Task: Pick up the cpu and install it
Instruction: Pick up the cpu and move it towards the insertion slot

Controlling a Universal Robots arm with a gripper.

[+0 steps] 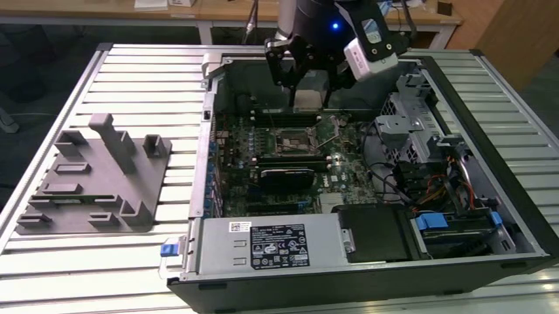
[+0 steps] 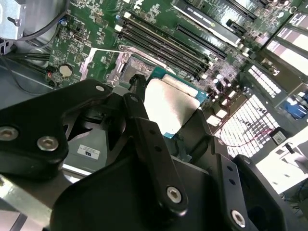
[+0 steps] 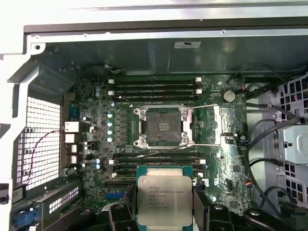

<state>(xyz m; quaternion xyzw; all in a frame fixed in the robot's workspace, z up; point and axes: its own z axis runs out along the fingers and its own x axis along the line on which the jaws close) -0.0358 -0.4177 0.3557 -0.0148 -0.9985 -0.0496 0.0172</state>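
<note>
One question first: what is your hand holding?

— My hand (image 3: 164, 216) is pinching the chip (image 3: 164, 199). A black finger (image 3: 120, 217) presses on each of two opposite edges, and the silvery top with its greenish rim shows between them in both wrist views.

— Where is the chip, then?

— Up in the air, inside the outline of the open computer case (image 1: 199, 196). In the exterior view my hand (image 1: 310, 88) hangs over the far part of the green board (image 1: 341, 173), with the chip (image 1: 310, 99) held roughly flat between the fingers.

— How does it sit relative to the socket?

— Apart from it. In the first wrist view the socket (image 3: 163, 126) lies open, its dark square middle framed in metal, and a bank of memory slots (image 3: 159, 161) lies between it and the chip. In the second wrist view the chip (image 2: 168, 106) covers part of the socket (image 2: 126, 72) behind it, well above the board.

— Anything else on the bench?

— Just two things. The case sits on the slatted metal bench (image 1: 131, 72), and a grey fixture (image 1: 88, 183) lies beside it, towards the exterior view's left, well apart from my hand.
</note>
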